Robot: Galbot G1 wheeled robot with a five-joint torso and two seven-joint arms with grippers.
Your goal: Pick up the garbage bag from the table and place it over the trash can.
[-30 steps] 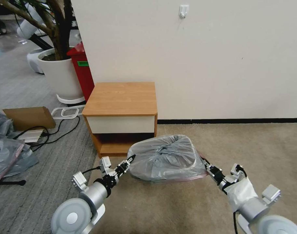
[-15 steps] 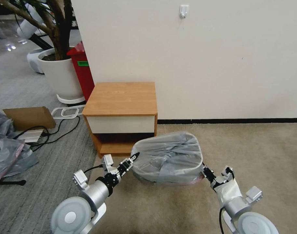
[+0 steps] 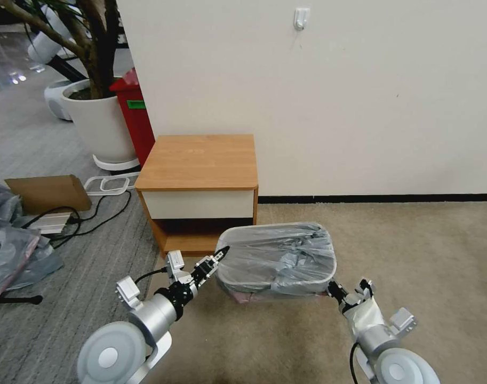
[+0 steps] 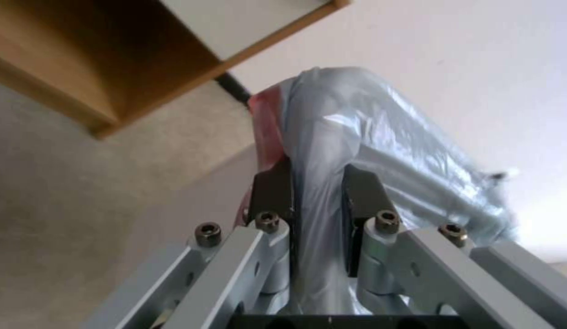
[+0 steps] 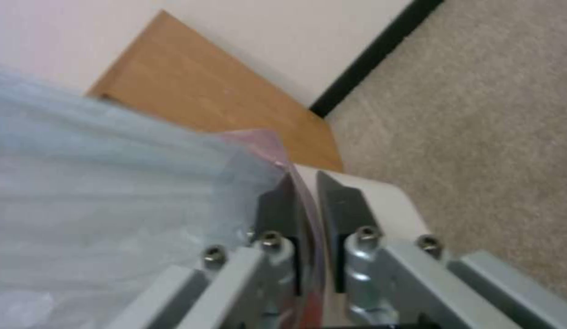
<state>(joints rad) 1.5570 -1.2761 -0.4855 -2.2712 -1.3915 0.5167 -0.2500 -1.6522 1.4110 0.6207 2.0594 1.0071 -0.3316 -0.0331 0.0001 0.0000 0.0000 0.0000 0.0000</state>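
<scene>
- Head view: bag (image 3: 278,256) is stretched over the can (image 3: 275,277), which sits on beige carpet just in front of the counter (image 3: 200,160); counter top holds nothing.
- Left end effector (image 3: 221,252) is at the can's left rim, jaws clamped on a fold of bag; left wrist view shows the film (image 4: 320,151) pinched between both dark pads (image 4: 272,192).
- Right end effector (image 3: 333,288) is at the can's right near corner, low by the rim; right wrist view shows its pads (image 5: 276,214) closed on a thin pink-edged sheet of bag (image 5: 113,183), with the can's cream rim (image 5: 381,196) right behind.
- Progress, as I judge it: pickup is done and the bag mostly covers the opening. Grey film spans the top and drapes down the sides, and the pinkish-red hem (image 3: 243,296) hangs below the rim at the near side. Left to do: seat the hem evenly all round, release both grips, pull the arms clear.
- Materials: bag is thin, crinkled, translucent grey plastic, glossy, with many creases and slack folds sagging into the middle, so it likely slips or tears easily.
- Can is smooth cream plastic, rectangular with rounded corners and a rolled rim.
- Counter is light-brown wood-look with a white drawer front and an open lower shelf.
</scene>
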